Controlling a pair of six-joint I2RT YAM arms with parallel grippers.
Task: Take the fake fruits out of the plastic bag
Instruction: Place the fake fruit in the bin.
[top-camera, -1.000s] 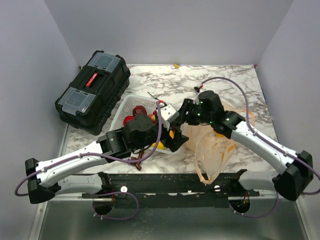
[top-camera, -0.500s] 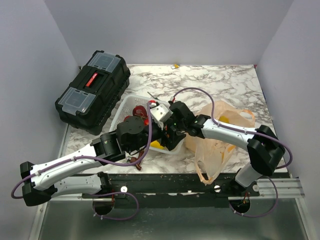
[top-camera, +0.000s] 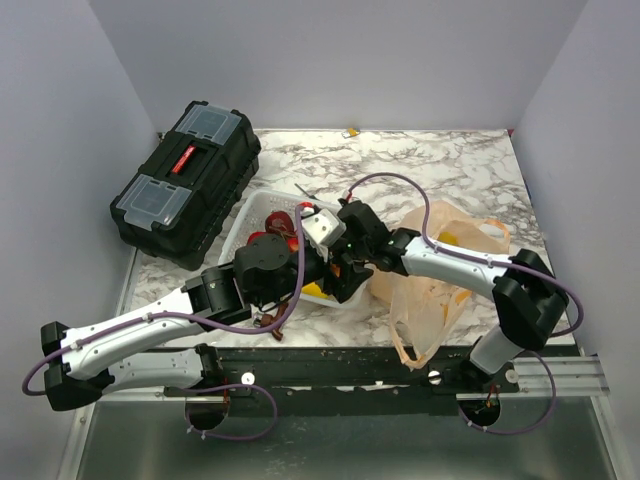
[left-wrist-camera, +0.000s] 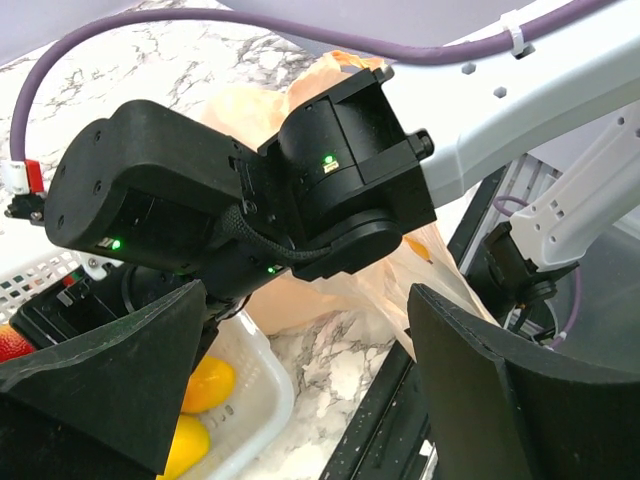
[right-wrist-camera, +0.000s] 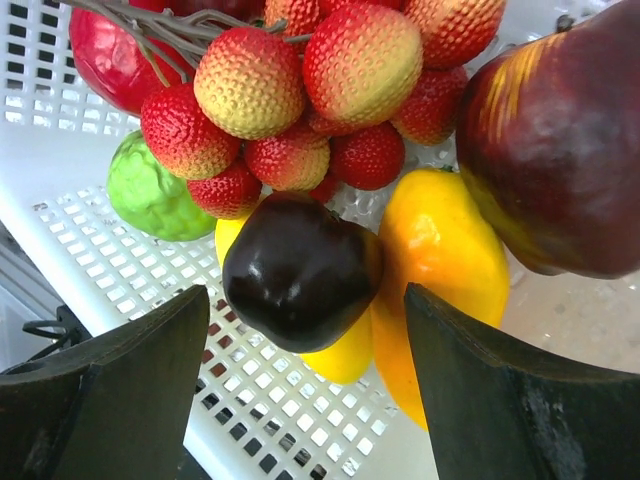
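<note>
Left of the white basket (top-camera: 243, 222) sat a black toolbox (top-camera: 188, 180), well apart from the work. Inside the basket lay several fake fruits: a green one (right-wrist-camera: 150, 195), a bunch of bumpy red berries (right-wrist-camera: 300, 80), a dark purple fruit (right-wrist-camera: 295, 265) resting on yellow ones (right-wrist-camera: 440, 260), and a dark red apple (right-wrist-camera: 560, 150). At the basket's right end the left gripper (left-wrist-camera: 310, 400) hung with its fingers spread wide and nothing between them. The right gripper (right-wrist-camera: 305, 320), crowded close against it, also had its fingers apart, straddling the dark purple fruit without touching it. Just right of the basket slumped the plastic bag (top-camera: 430, 290), with at least one yellow fruit (top-camera: 448, 240) showing through its film. I judged the fruits light, hard and slick — best pinched across the widest part — while the thin, limp bag would likely drag along unless a handle was pinned.
</note>
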